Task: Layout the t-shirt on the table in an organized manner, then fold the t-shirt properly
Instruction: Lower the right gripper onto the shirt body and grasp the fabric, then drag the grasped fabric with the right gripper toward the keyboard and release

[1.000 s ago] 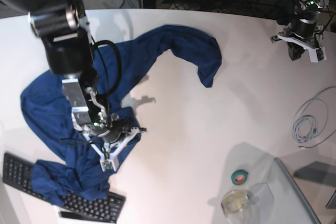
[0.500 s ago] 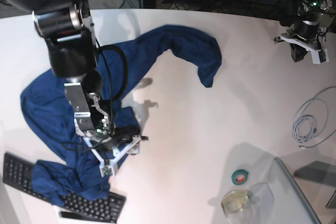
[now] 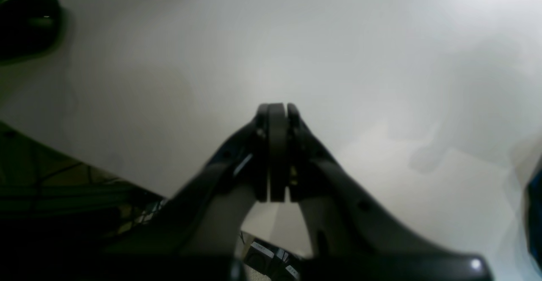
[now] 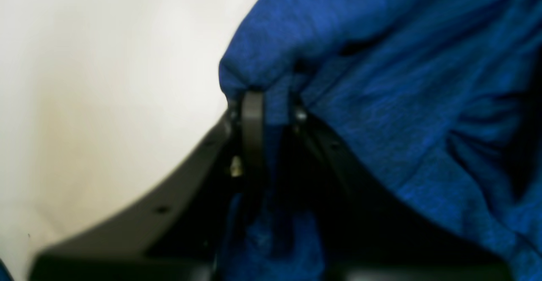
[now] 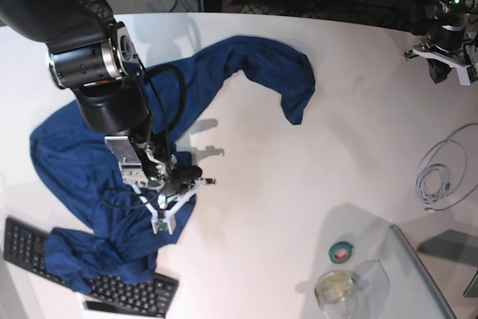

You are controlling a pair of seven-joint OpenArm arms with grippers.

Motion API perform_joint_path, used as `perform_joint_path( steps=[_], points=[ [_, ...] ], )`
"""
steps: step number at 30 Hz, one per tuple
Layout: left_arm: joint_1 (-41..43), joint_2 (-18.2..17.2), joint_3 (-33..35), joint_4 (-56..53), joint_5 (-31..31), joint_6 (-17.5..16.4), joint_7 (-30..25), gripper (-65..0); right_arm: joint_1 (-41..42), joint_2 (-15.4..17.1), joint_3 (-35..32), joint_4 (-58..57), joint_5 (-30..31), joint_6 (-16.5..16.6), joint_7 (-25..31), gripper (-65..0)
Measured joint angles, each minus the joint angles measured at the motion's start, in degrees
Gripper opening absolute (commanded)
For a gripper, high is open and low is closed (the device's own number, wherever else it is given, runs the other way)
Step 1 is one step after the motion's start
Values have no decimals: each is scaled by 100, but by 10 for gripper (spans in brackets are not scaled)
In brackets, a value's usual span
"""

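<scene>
T-shirt: the t-shirt (image 5: 112, 177) lay crumpled in a long, twisted band, spreading outward from the right claw's grip; one sleeve end reached away from the claw toward the table's middle, another bunch draped over the keyboard (image 5: 89, 278) just past the claw's near side.
Table: the table (image 5: 299, 184) was bare white on the open side of the claw.
Progress: nothing was laid flat and no fold showed; by my judgement the spreading step was only beginning, with flattening, straightening of sleeves and all folding left.
Right claw: the right gripper (image 4: 271, 103) was closed on a pinch of the shirt's edge, the blue cloth gathered between its jaws and bulging above them.
Left claw: the left gripper (image 3: 277, 116) was shut with pads pressed together, holding nothing, above bare table well apart from the shirt.
Nearby clutter: a coiled cable (image 5: 441, 169), a roll of tape (image 5: 342, 252) and a small glass dish (image 5: 334, 287) lay far from the working claw.
</scene>
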Motion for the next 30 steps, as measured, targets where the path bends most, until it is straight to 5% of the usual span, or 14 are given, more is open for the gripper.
perform_joint_path(
  steps=[5, 16, 19, 24, 30],
  points=[
    [-2, 13, -4, 0, -4, 0, 0, -650, -710, 22, 0, 1755, -39, 431, -940, -650],
    [-37, 2, 35, 0, 0, 0, 22, -650, -2391, 70, -164, 7108, -81, 420, -2647, -650],
    [-70, 9, 39, 0, 2, 0, 24, -650, -2496, 85, -761, 7125, -46, 428, -2855, -650],
    [-214, 17, 55, 0, 0, 0, 2, -650, -2323, 68, -1714, 5536, -2, 531, -2868, -633],
    [-195, 50, 52, -7, 0, 0, 28, -650, -1980, 85, -2441, 4717, -24, 476, -2883, -323]
  ],
)
